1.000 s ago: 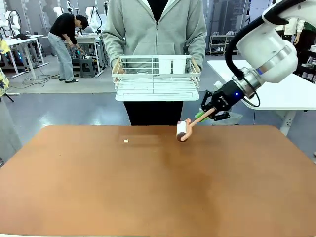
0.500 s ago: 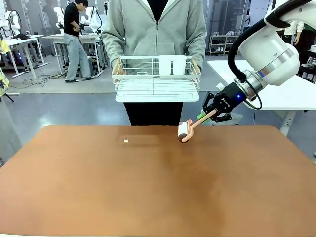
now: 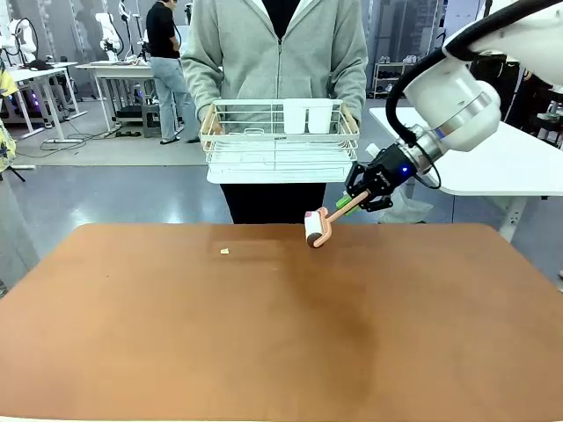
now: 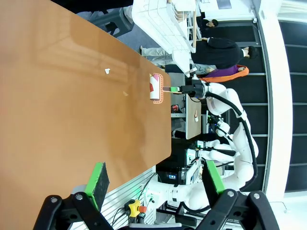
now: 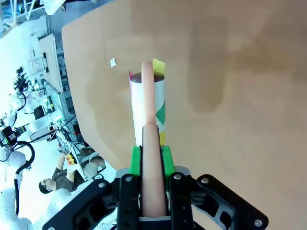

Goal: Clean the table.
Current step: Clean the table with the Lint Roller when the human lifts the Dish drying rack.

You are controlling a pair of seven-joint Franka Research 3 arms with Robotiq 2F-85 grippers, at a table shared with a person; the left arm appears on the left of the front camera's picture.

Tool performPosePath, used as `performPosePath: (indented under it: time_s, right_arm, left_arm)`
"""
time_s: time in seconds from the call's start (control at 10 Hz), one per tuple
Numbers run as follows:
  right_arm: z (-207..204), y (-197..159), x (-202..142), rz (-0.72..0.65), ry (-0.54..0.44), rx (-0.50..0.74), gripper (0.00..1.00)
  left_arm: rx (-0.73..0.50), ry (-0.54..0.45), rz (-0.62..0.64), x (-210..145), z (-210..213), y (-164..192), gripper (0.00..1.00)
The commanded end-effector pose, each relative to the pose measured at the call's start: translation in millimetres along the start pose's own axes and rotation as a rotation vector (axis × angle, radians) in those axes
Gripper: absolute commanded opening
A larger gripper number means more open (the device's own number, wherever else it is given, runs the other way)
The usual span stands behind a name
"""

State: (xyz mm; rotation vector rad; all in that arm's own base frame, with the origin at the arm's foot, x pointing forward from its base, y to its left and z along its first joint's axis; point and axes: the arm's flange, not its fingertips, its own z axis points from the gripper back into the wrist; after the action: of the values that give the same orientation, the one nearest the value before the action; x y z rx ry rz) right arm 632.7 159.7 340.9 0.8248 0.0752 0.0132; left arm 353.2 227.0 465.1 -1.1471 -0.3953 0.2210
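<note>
Table [image 3: 176, 334] with one pale scrap [image 3: 224, 251]; right pincer [image 3: 350, 205] tight on lint roller [image 3: 315, 229]; left pincer [image 4: 155, 168] spread.

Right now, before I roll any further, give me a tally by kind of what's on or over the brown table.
Lint roller: 1, held in the right gripper
White paper scrap on the table: 1 (a fainter speck beside it in the left wrist view is too small to call)
Total: 2
</note>
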Motion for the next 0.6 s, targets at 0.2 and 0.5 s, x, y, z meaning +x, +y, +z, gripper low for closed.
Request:
performPosePath:
  time_s: [0.2,0.5]
  right_arm:
    - [-22,4,23,-0.003,0.032,-0.018,0.21]
    - [-25,-3,21,0.020,0.024,-0.007,0.21]
  left_arm:
    - [-0.010,-0.006,-0.010,0,3,-1,1.00]
    - [-0.010,-0.006,-0.010,0,3,-1,1.00]
